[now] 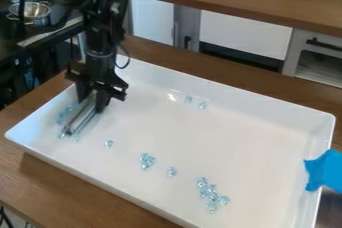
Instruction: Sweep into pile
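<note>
- A black robot arm [99,37] comes in over the left end of a white tray [247,109], its claw [92,103] hanging above the tray's floor.
- The claw is parted only by the width of its load, gripping a long, silvery metal tool [81,118] that slants down to the tray's floor near the left end.
- Clear, pale blue beads lie scattered in the tray in several groups. One bunch [67,113] sits between the tool and the tray's left end, with a few more pieces around the tool's lower tip.
- A lone bead [109,144] rests just right of the tool, near the tray's near side.
- Farther right along the same side come a small clump [147,160], a smaller spot of beads [172,172] and the widest cluster [212,194].
- Two small spots of beads [188,99] [202,105] lie near the tray's far side, apart from the rest.
- Blue tape [324,171] clings to the rim at the tray's right end.
- The tray stands on a wooden counter [40,187]; beyond its far left corner, a metal pot [30,13] sits on a dark surface.
</note>
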`<action>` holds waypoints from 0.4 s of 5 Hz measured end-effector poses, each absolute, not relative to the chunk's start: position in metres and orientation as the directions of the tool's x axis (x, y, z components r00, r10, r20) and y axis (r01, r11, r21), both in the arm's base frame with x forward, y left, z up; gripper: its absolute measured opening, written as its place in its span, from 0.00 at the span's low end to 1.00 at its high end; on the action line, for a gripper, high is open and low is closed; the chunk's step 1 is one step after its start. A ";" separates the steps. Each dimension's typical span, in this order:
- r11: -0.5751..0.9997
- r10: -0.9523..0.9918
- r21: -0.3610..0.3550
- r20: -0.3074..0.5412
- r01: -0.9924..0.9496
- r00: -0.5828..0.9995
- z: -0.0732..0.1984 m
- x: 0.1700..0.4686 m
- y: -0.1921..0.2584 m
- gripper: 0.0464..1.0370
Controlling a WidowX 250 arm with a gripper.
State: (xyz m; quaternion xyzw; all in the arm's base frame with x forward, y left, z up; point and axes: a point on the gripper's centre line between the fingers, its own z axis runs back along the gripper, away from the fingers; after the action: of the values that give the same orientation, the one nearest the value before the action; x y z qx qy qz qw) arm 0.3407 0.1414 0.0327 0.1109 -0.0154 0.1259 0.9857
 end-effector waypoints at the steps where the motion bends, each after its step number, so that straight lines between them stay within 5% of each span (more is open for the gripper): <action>1: 0.962 0.271 0.031 -0.009 -0.270 0.963 0.047 0.351 0.103 0.34; 2: 0.959 0.280 -0.052 0.001 -0.279 0.960 0.074 0.363 0.047 0.34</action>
State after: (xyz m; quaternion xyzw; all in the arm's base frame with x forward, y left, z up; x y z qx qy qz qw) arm 0.3634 0.0469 0.0743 -0.0254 -0.0043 0.1412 0.9896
